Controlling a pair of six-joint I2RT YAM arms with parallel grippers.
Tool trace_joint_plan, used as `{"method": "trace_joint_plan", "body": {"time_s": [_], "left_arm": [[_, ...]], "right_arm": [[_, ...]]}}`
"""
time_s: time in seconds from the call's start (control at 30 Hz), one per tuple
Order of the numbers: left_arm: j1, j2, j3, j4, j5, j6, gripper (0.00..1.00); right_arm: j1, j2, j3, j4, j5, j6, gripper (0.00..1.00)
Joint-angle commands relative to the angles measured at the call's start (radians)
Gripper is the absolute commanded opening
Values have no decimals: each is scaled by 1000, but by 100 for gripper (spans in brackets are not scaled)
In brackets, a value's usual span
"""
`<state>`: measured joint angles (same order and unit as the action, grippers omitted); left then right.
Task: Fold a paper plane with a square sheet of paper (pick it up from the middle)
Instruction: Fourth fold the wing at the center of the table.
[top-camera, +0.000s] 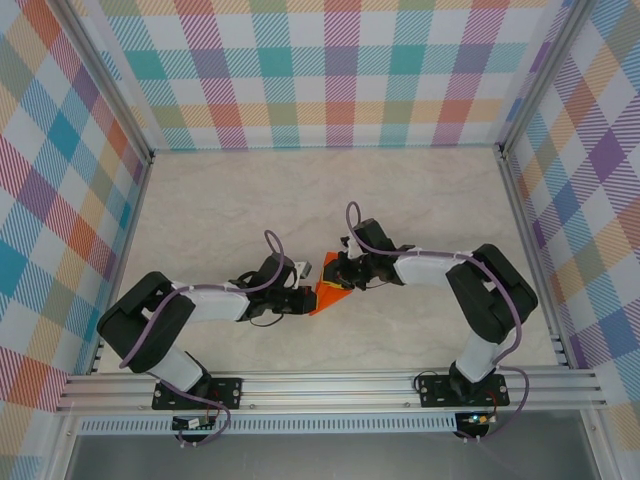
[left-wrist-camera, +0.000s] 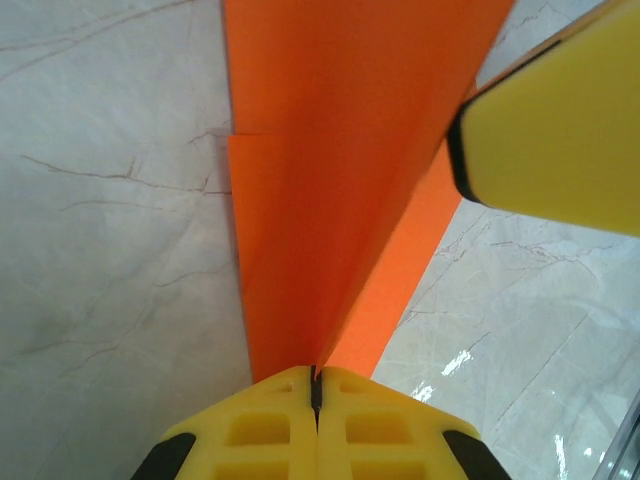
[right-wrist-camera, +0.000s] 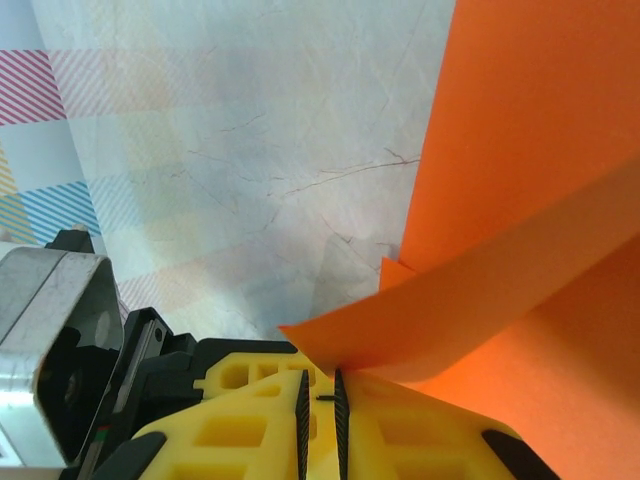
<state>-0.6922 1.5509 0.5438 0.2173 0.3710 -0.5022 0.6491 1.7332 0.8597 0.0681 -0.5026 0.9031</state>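
Two arms meet near the middle of the marble table (top-camera: 200, 210), and the orange paper (top-camera: 328, 297) is held between them. On the left, the left gripper (top-camera: 303, 298) has its jaws pressed fully together on the narrow end of the paper. Its wrist camera shows the yellow fingers (left-wrist-camera: 260, 430) meeting with no gap and the paper fanning away from them. Whether its lower edge touches the table I cannot tell. A step in one edge and a long crease down the middle show that the paper is already folded into layers, narrower than a square. To the right, the right gripper (top-camera: 338, 272) reaches in from the other side, and one of its fingers (left-wrist-camera: 560, 130) lies over the paper's far edge. Seen from its own wrist, its jaws stand at a thin slit with a folded flap reaching their tips, so it looks to be nipping that flap, though the contact itself is hard to see. I judge the task partway through: the pick-up and first folds are done, the wings and final dart shape are left
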Motion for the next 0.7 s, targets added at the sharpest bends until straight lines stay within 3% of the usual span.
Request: {"method": "trace_joint_plan", "body": {"time_s": [0.0, 0.37, 0.67], "left_arm": [[25, 24, 8, 15, 39, 1, 1], [52, 25, 1, 24, 81, -9, 2], [62, 24, -5, 11, 105, 3, 11]], "right_arm": [[5, 19, 34, 13, 2, 6, 17], [1, 88, 93, -64, 76, -17, 16], [-11, 103, 91, -87, 105, -16, 16]]}}
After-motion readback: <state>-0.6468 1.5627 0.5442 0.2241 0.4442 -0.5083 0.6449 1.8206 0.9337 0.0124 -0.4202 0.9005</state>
